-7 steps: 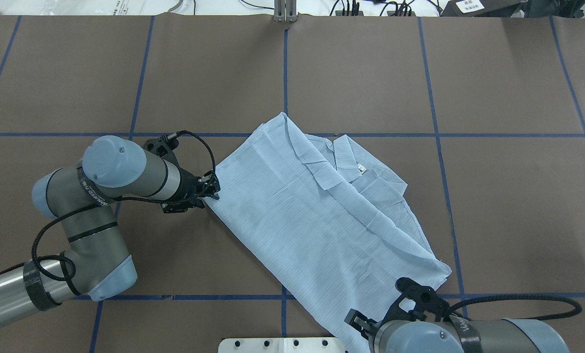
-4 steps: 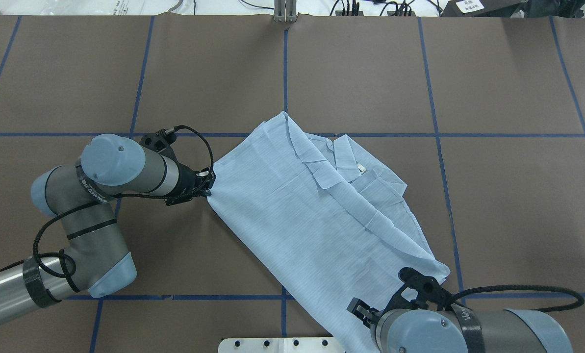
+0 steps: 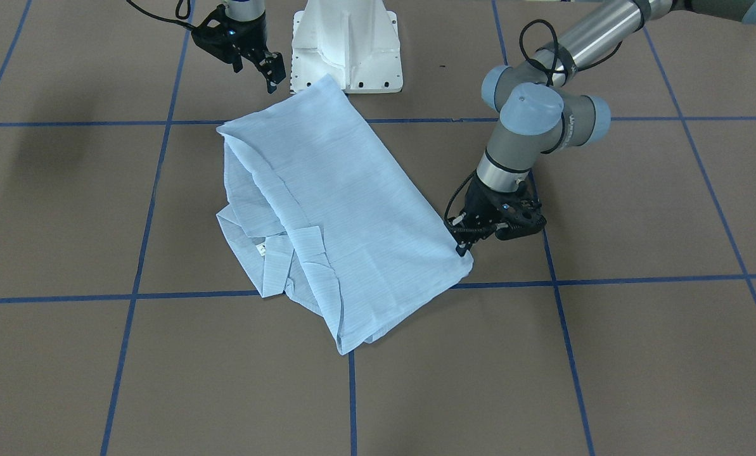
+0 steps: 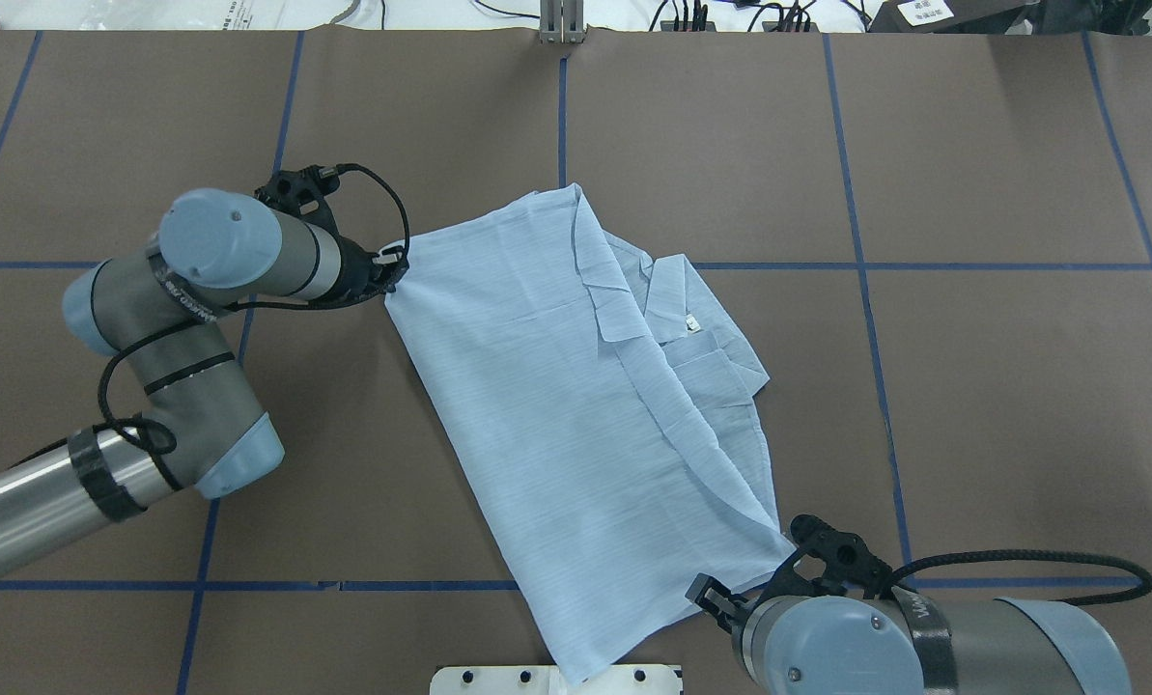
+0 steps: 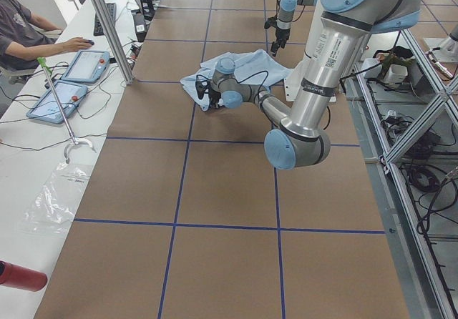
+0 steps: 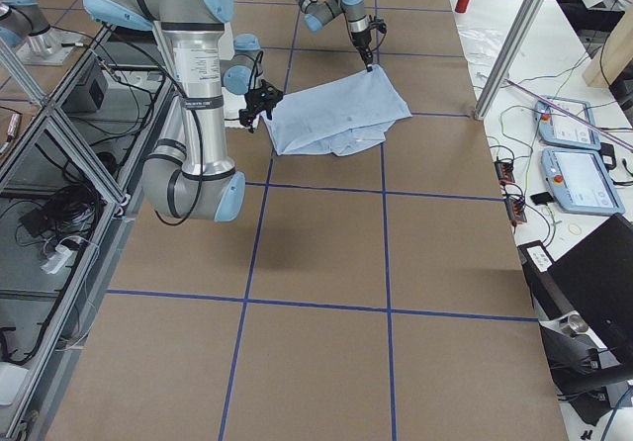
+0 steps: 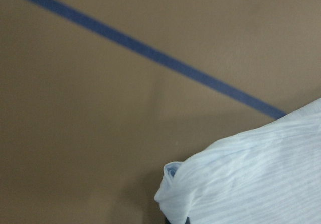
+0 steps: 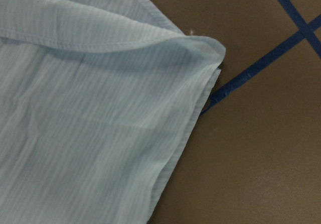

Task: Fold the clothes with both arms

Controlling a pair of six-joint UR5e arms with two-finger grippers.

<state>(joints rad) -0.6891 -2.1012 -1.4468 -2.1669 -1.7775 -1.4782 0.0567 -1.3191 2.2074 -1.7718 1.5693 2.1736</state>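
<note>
Finding: the left gripper (image 4: 397, 270) now sits farther from the robot than a second ago. It has carried a corner of the thin pale-blue striped long-sleeved shirt (image 4: 556, 386) with it. The whole garment has swung round and slid across the brown paper-covered table (image 4: 971, 405). Its far edge now reaches farther over the blue tape grid line (image 4: 923, 265) that it already crossed before.

Left gripper: jaws closed on the shirt corner, with cloth bunched at the fingers in the left wrist view.

Right gripper (image 3: 273, 73): jaws appear parted and empty. It stands just beside the shirt's near hem, close to the white pedestal base (image 3: 346, 44). The right wrist view shows a hem corner lying free on the table.

Shirt position: mid-table, lying diagonally, body doubled over, collar and white neck label exposed on the robot's right side.

Assessment: this is a one-handed drag to reposition or straighten the garment, not a fold. The next fold is judged to need the right gripper to take a corner first.
</note>
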